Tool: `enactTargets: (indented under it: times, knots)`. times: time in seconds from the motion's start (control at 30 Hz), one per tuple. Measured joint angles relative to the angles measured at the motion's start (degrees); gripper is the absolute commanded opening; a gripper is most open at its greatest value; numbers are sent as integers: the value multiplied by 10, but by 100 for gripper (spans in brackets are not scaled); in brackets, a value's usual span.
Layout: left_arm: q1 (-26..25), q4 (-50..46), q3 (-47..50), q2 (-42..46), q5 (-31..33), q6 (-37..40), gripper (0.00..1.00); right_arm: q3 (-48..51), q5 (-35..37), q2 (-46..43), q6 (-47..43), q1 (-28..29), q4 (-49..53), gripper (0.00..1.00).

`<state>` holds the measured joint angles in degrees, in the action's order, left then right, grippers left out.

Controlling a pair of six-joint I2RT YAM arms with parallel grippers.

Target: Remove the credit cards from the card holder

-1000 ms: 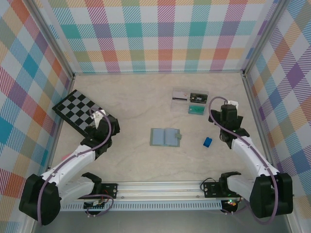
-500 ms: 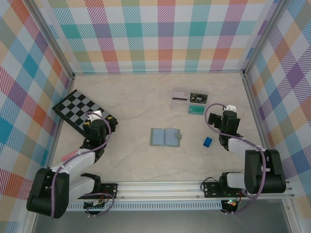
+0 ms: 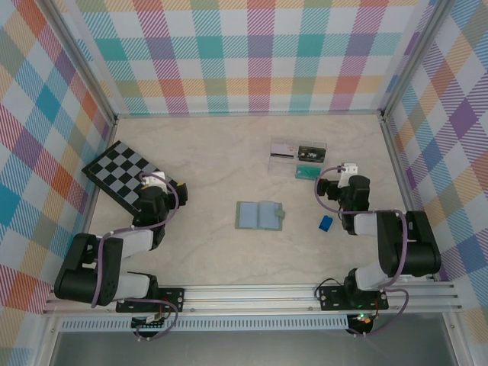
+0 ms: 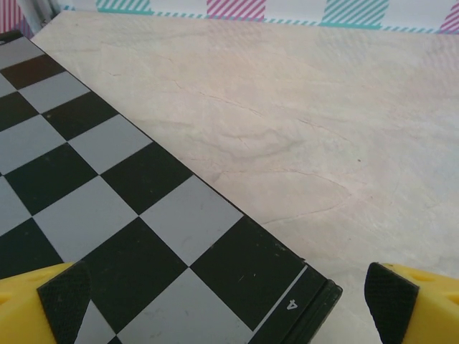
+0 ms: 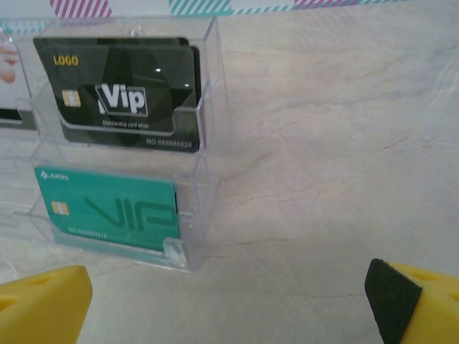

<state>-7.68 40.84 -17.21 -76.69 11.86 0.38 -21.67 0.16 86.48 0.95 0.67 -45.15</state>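
Overhead first: your left gripper (image 3: 155,184) sits over the near corner of the chessboard (image 3: 114,169), and your right gripper (image 3: 345,177) sits just beside the clear tray (image 3: 324,145). The card holder (image 3: 259,216) lies opened flat between the two tools, well apart from both, and nearer to you than either. The blue block (image 3: 325,223) rests close to the right tool, on your side of it. From up here you cannot tell whether any pocket of the holder has a card left in it.

Left wrist: the left gripper (image 4: 229,307) is spread wide and empty, with only the chessboard (image 4: 107,215) beneath it.

Right wrist: the right gripper (image 5: 229,304) is also spread wide and empty. Ahead and to its left, the credit cards (image 5: 118,93) rest in the clear tray (image 5: 208,143), a dark one behind and a teal one in front.

If a card remains in the holder, you would likely do best to pin the holder flat with the left tool. Then pinch the card's exposed edge with the right and draw it out along the pocket.
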Motion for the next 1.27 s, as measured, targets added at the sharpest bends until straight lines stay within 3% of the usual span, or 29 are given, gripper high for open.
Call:
enactTargets:
  times: [0.4, 1.27]
  knots:
    - [9, 56, -40, -125, -7, 7, 100, 10, -7, 4, -3, 0, -39, 100]
    - [11, 59, -48, -127, 8, 5, 100, -6, 16, 4, 1, 0, -7, 100]
